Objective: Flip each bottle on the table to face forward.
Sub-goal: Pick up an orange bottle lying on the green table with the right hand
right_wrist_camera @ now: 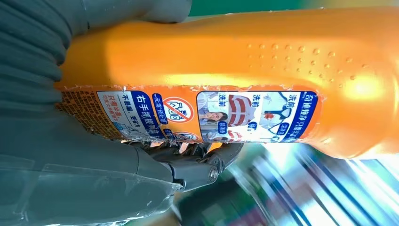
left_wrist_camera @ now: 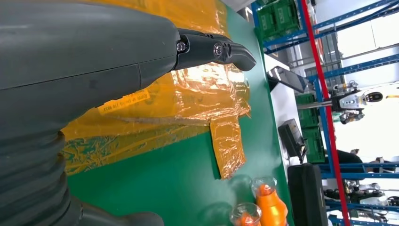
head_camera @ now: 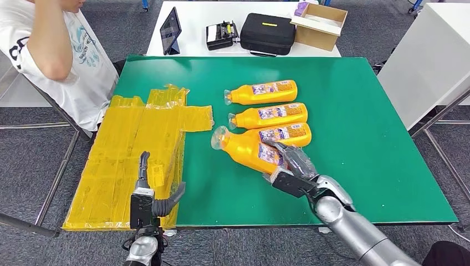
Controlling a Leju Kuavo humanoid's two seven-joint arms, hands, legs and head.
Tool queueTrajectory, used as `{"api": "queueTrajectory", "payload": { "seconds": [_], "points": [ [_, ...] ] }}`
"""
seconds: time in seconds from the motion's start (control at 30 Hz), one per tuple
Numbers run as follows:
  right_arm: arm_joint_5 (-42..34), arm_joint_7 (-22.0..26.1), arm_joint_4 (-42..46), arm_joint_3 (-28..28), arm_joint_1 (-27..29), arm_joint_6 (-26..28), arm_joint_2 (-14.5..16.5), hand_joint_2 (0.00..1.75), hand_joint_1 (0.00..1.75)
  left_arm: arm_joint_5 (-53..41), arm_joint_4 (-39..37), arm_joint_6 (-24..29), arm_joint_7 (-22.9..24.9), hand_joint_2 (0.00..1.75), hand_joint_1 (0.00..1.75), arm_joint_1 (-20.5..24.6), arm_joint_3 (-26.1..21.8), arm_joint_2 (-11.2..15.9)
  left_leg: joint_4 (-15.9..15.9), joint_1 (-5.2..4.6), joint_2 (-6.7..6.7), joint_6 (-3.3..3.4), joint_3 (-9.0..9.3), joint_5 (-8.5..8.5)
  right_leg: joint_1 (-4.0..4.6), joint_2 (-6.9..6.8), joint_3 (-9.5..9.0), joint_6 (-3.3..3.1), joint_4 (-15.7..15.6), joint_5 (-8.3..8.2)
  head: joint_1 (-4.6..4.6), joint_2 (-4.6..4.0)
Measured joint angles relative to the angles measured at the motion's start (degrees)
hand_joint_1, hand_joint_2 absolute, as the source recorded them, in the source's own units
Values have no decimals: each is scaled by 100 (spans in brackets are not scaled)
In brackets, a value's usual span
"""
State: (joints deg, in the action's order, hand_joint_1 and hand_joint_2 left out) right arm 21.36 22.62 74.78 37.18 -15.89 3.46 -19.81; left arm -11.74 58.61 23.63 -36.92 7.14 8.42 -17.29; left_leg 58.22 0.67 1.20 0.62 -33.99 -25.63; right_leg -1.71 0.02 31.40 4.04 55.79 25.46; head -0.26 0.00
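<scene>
Right, the right hand is wrapping itself around the base end of the nearest orange bottle, fingers curling over the labelled side and thumb on the far side, and that grip low on the body looks chosen so the wrist can roll the whole thing over. The bottle is held at an angle above the green table, its clear cap pointing away to the left and its base end crowding the third bottle of the row just behind it. In the right wrist view the label is riding along the bottle's edge rather than sitting square to the camera, so I'm judging the turn as only partly done. Behind, the other three bottles are lying neatly parallel, labels up, caps to the left, apparently the pattern being aimed for. Over on the other side, the left hand is hovering above the yellow taped patch with fingers spread and nothing in them, waiting its turn, it seems. A person is sitting at the table's far left corner, hands off everything.
</scene>
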Motion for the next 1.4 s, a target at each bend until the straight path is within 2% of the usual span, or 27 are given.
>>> {"api": "queueTrajectory", "payload": {
  "seconds": [0.1,0.2,0.33,0.43,0.57,0.63,0.83,1.03,1.2,1.4],
  "points": [
    [232,362,521,-566,289,705,705,175,175,27,154,-22,34,175,0,-90,-8,0,-1,4,3,-2,-5,1,1,-3,9,-2,3,2,1,0],
    [644,503,921,-1038,506,1543,1264,175,175,201,319,-149,90,175,0,-197,-18,0,-1,2,2,-2,-8,1,-3,-2,11,-3,3,2,3,0],
    [1090,658,1243,-1465,737,2476,1813,175,175,521,530,-461,167,175,0,-303,-17,0,-1,-5,1,-1,-9,1,-10,-2,12,-3,2,2,4,0],
    [976,782,1330,-1673,872,2819,2084,175,175,787,729,-819,233,175,0,-376,26,10,-1,-6,1,-1,-9,1,-11,-1,12,-3,1,2,3,0],
    [605,972,1283,-1844,1028,2757,2332,175,175,1121,1128,-1520,297,175,0,-501,235,72,-1,-5,1,-1,-9,1,-8,-1,13,-3,1,2,3,0],
    [526,1095,1179,-1896,1096,2707,2429,175,175,1192,1344,-1709,328,175,0,-559,353,111,-1,-4,0,-1,-10,1,-7,-1,14,-3,2,2,2,0],
    [478,1187,973,-1992,1170,2663,2597,175,175,1239,1685,-1840,360,175,0,-647,526,197,-1,-3,0,-1,-11,1,-7,-1,16,-3,2,2,3,0],
    [389,1350,428,-1967,1232,2185,2875,175,175,1348,1968,-2256,361,175,0,-689,736,275,-1,-4,0,-1,-12,1,-7,0,16,-3,2,2,3,0],
    [447,1474,-92,-1794,1276,2086,3099,175,175,1344,2079,-2314,379,175,0,-693,853,297,-2,-2,0,-2,-13,1,-6,-1,17,-3,3,2,2,0],
    [450,1486,-343,-1721,1277,2086,3171,175,175,1343,2120,-2316,381,175,0,-698,878,315,-2,-3,0,-1,-15,1,-8,-1,18,-3,2,2,4,0]
  ]
}}
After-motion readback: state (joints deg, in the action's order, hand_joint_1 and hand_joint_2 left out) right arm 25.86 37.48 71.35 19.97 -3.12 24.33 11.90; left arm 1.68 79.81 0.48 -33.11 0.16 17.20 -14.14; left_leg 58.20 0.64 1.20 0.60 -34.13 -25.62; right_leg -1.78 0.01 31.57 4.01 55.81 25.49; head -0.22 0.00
